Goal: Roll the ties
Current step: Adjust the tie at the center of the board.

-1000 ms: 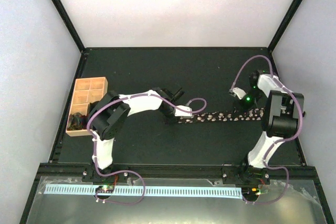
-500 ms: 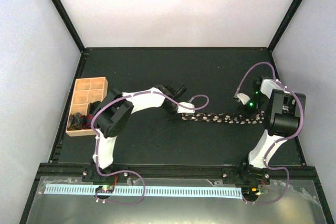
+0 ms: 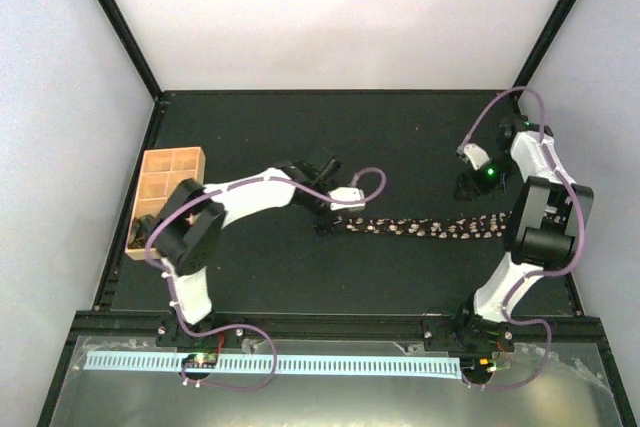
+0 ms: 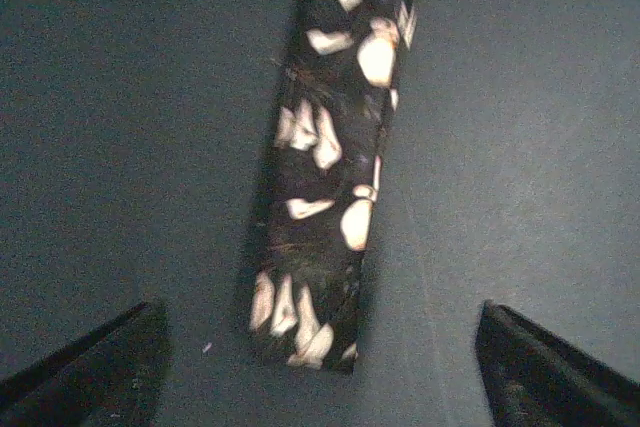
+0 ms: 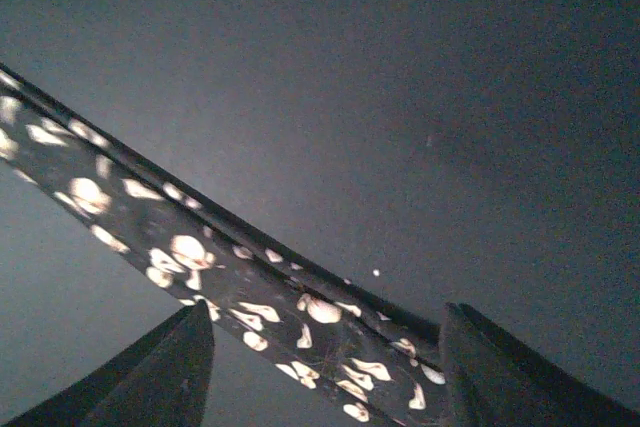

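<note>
Right wrist: tie (image 5: 200, 257) partly off-frame

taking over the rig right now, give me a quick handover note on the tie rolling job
Left pincer: open, fingers wide either side of the tie's end nearest the left arm, not gripping it.
Right pincer: open; the tie crosses between its fingers towards the other end and looks ungripped.
Tie: flat and stretched straight on the table, between the two arms.
Done: tie laid out straight.
Left: no roll started; it needs rolling up from one end.
</note>
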